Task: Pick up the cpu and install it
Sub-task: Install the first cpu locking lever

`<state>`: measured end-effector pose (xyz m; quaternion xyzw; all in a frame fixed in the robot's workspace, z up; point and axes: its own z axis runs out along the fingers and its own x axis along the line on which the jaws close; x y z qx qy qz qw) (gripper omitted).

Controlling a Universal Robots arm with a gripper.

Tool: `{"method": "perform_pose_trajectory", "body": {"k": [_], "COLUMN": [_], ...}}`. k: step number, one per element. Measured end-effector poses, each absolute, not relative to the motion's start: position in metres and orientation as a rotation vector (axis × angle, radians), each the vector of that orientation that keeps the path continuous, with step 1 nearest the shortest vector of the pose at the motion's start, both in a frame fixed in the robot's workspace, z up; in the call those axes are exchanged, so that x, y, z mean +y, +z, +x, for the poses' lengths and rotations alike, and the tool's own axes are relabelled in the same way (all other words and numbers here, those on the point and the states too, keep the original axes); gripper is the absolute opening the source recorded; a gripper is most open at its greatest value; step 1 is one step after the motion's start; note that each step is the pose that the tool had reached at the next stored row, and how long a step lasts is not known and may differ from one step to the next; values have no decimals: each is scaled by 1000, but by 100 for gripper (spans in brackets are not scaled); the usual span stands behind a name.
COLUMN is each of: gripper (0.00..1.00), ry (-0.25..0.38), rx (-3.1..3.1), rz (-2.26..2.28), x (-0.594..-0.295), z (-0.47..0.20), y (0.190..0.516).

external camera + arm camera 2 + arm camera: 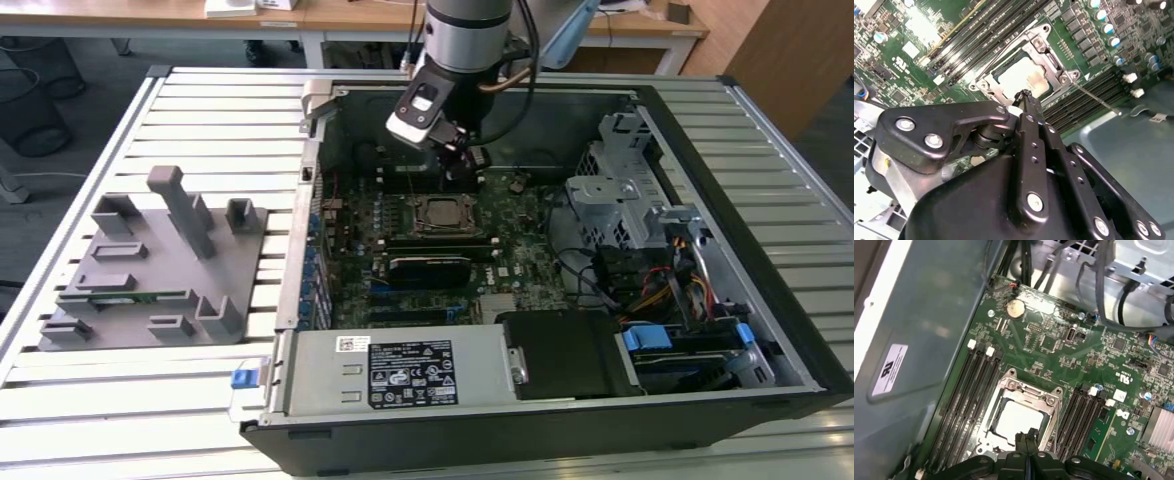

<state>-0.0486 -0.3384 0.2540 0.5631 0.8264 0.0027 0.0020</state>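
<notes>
- The cpu point(1017, 416) lies flat inside the socket frame point(1026, 387), shiny top up. It sits just below and ahead of the hand's fingertips and is not held by them.
- Your hand point(1026, 95) has its two fingers pressed together with nothing between them. In both wrist views the tips hang over the nearest edge of the frame. I cannot tell whether they touch it.
- The main risk, as I judge it, is the closed tips bearing on one edge of the cpu. That could tip it in the frame, and a tilted chip could damage the contacts beneath.
- A thin metal rod point(1095, 98) slants out beside the frame, off to one side of the hand. It looks like the latch lever. A sideways move at this height could catch and bend it.
- Black memory slots point(971, 400) flank the frame on both sides of the hand. Any drift would put the fingers against their pale end clips.
- Further out, the case point(534, 440) walls the hand in, so a wide swing could strike it.
- Well away from the hand, a grey holder point(160, 270) rests on the tabletop point(147, 400) with a green memory stick point(127, 296) in it, so do not confuse it with the cpu.
</notes>
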Motion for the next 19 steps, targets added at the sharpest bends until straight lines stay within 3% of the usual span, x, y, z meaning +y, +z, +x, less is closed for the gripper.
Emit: {"method": "perform_pose_trajectory", "body": {"k": [19], "gripper": [11], "ry": [7], "rx": [2840], "rz": [1336], "x": [-338], "z": [-49], "y": [251]}}
